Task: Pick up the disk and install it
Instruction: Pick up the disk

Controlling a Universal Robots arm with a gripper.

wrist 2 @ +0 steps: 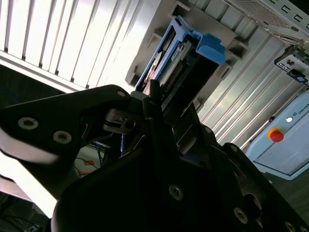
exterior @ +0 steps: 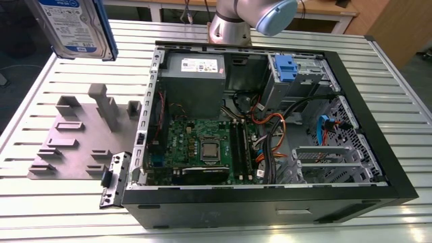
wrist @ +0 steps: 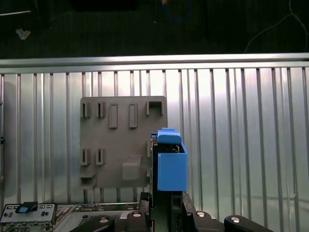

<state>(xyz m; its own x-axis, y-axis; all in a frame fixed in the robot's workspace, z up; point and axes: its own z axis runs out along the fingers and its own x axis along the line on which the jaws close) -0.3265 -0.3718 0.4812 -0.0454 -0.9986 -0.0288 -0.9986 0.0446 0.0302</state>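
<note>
Claw (wrist 2: 157, 99): closed on the disk (wrist 2: 179, 60), jaws pressed to its two broad sides, gripping the end opposite the blue front edge (wrist: 171, 166). My guess at the reason: that grip leaves the blue side rails and the leading end free to slide into a bay.

Disk position: in the air, carried edge-on. The first wrist view looks past it to the grey fixture plate (wrist: 120, 140) directly beneath. That plate has slots and pegs, likely the stand that presents parts upright for pickup. It lies flat on the slatted table (exterior: 68, 212).

Further out: an open computer case (exterior: 378, 126) lies on its side, to the exterior view's right of the plate and just beside it. The drive cage (exterior: 297, 76) with its blue latch sits at the far corner, well apart from the disk. The power supply (exterior: 196, 76) is next to the cage, and the arm (exterior: 250, 20) rises behind the case.

Writing: the disk's white-and-blue label (exterior: 71, 20) faces the exterior view, and there is a white sticker (exterior: 201, 65) on the power supply. Print on both left unread.
</note>
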